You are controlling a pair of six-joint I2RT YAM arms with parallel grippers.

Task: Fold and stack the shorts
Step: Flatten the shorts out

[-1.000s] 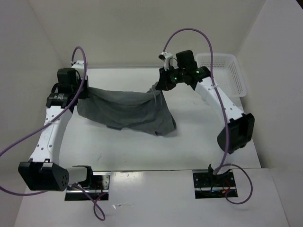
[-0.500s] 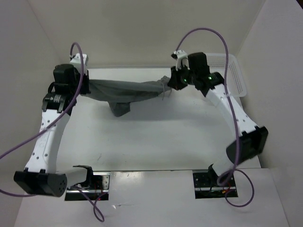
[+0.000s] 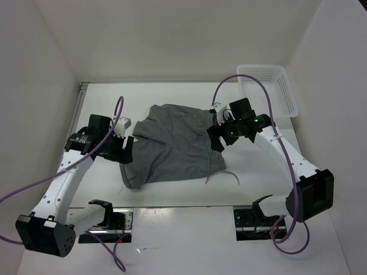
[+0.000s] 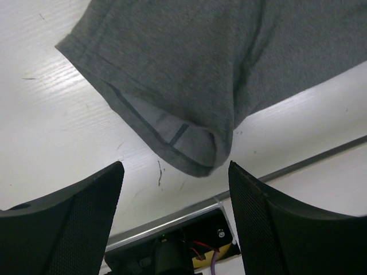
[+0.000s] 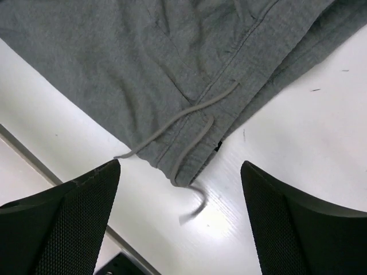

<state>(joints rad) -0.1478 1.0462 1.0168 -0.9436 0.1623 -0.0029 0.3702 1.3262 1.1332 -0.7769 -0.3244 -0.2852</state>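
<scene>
The grey shorts [image 3: 172,143] lie spread on the white table, one leg hem [image 4: 195,156] toward the near left. Their drawstring [image 3: 219,167] trails off the right edge onto the table. My left gripper [image 3: 127,150] hovers at the shorts' left edge, open, and in the left wrist view the hem corner sits just beyond its empty jaws [image 4: 175,220]. At the right edge, over the waistband corner, my right gripper [image 3: 216,137] is open as well. In the right wrist view the waistband [image 5: 189,160] and drawstring [image 5: 192,143] lie just ahead of the spread fingertips [image 5: 180,223].
A white perforated basket [image 3: 269,86] stands at the back right corner. White walls close in the table on the left, back and right. Both arm bases sit at the near edge, with a metal rail [image 4: 172,226] along it.
Both grippers held the shorts stretched in the air near the back wall. They have since come forward and down and opened, and the shorts now lie on the table.
</scene>
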